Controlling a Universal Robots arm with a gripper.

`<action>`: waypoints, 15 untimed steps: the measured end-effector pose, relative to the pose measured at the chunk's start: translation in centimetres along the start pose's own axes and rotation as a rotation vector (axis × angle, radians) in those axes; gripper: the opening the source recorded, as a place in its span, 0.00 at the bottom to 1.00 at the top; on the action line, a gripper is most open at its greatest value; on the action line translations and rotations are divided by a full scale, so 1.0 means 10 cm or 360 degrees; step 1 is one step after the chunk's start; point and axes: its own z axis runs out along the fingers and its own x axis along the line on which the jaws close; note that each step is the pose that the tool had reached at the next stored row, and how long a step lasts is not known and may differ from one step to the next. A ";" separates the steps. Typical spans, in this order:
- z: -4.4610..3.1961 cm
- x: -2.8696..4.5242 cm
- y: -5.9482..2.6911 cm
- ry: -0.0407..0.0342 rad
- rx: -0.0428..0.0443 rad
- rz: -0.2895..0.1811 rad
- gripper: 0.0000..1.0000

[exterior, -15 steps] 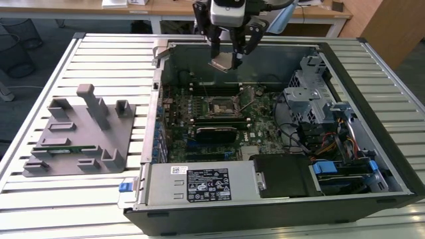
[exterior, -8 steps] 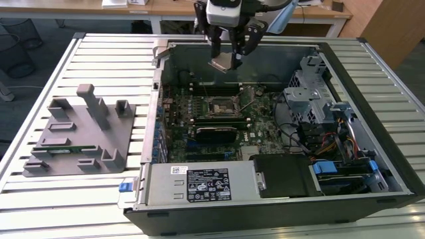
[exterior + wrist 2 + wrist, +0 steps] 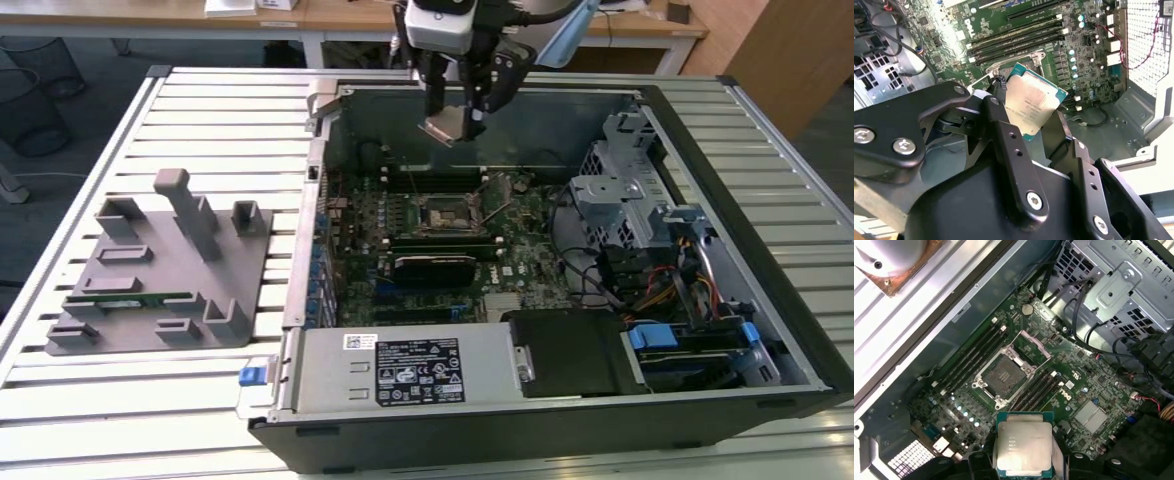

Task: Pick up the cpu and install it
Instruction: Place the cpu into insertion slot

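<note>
Silver-topped cpu [image 3: 447,131], clamped tilted in the gripper [image 3: 455,120], socket [image 3: 445,210] at six o'clock in the exterior view; skewed seating risks bent contacts.

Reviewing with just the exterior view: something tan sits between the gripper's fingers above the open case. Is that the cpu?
Observer: Yes. In the second wrist view the gripper is shut on the cpu, silver top plate with a green rim.
Operator: Is the socket open for it?
Observer: In the first wrist view the socket holds no chip and its metal frame is swung open.
Operator: How is it gripped?
Observer: By two opposite edges, between the fingers.
</note>
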 end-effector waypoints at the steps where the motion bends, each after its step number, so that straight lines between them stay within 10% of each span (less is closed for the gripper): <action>1: 0.000 0.000 0.000 0.0000 0.0000 0.0014 0.53; 15: 0.007 0.000 0.000 -0.0004 0.0004 0.0202 0.53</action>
